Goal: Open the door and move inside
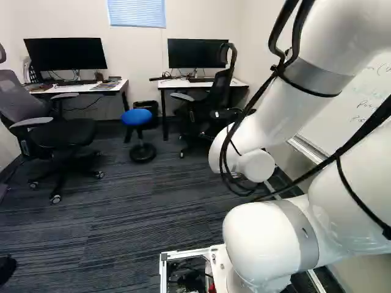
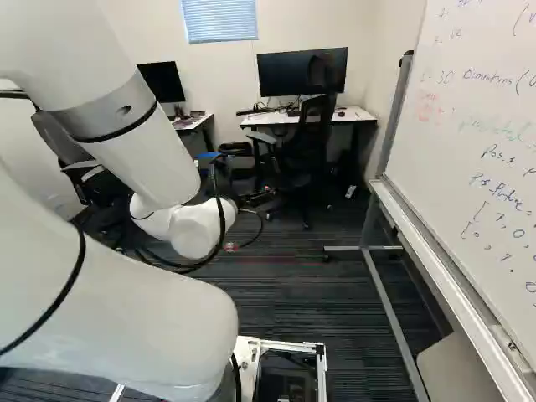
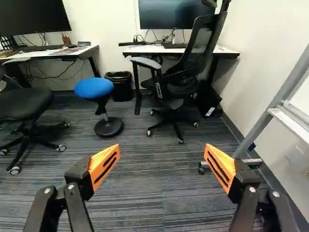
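White arm (image 1: 266, 119), gray jt bands (image 1: 317, 74), blk cables (image 1: 363, 133) — blk end effector (image 3: 162, 148), slotted orange pads (image 3: 99, 159)

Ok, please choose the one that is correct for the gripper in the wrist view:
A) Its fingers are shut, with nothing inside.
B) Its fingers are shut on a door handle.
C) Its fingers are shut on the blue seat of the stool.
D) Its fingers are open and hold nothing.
D: the gripper has its orange-padded fingers standing wide apart, neither touching anything, and the stool stands farther ahead.
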`<state>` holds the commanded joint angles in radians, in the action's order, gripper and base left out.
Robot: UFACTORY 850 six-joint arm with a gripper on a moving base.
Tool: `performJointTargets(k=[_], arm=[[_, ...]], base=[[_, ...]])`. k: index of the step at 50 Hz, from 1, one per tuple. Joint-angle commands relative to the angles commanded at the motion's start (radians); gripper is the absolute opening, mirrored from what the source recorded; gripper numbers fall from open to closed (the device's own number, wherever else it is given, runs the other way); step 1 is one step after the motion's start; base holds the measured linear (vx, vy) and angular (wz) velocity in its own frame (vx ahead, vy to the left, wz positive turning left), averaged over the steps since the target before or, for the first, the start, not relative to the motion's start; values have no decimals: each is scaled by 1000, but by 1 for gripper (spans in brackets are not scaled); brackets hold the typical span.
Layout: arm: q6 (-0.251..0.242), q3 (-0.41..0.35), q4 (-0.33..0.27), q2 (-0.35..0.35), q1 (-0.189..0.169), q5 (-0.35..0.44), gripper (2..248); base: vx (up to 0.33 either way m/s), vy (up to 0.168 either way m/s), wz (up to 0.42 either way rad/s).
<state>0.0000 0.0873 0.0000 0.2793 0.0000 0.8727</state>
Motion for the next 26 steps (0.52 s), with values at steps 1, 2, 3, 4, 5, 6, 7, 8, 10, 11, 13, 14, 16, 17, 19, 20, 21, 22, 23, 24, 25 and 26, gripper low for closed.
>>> performJointTargets(k=[1,2,3,4,5,6,7,8,10,11,13,14,16,17,19,20,21,22,23,24,25,26], arm=[[0,0,0,0,0,0,247],[0,0,0,0,0,0,247],[0,0,0,0,0,0,247],[0,0,0,0,0,0,247],[0,0,0,0,0,0,247],[0,0,0,0,0,0,247],[0,0,0,0,0,0,247],[0,0,0,0,0,0,247],[0,0,0,0,0,0,247],[0,0,0,0,0,0,247],[0,0,0,0,0,0,247],[0,0,0,0,0,0,247],[0,0,0,0,0,0,247],[0,0,0,0,0,0,247],[0,0,0,0,0,0,247],[0,0,0,0,0,0,247],[0,0,0,0,0,0,247],[0,0,0,0,0,0,247],[0,0,0,0,0,0,247],[0,0,0,0,0,0,247],[0,0,0,0,0,0,247],[0,0,0,0,0,0,247]], base=[[169,1,-7],[142,-4,-17],[137,-3,-22],[140,-5,-28],[119,-2,-18],[118,0,-11],[68,1,-7],[67,4,-6],[31,1,-5],[0,0,0],[0,0,0],[-23,2,-1],[-24,5,2],[-22,2,8],[0,0,0],[0,0,0],[0,0,0],[0,0,0],[0,0,0],[0,0,0],[0,0,0],[0,0,0]])
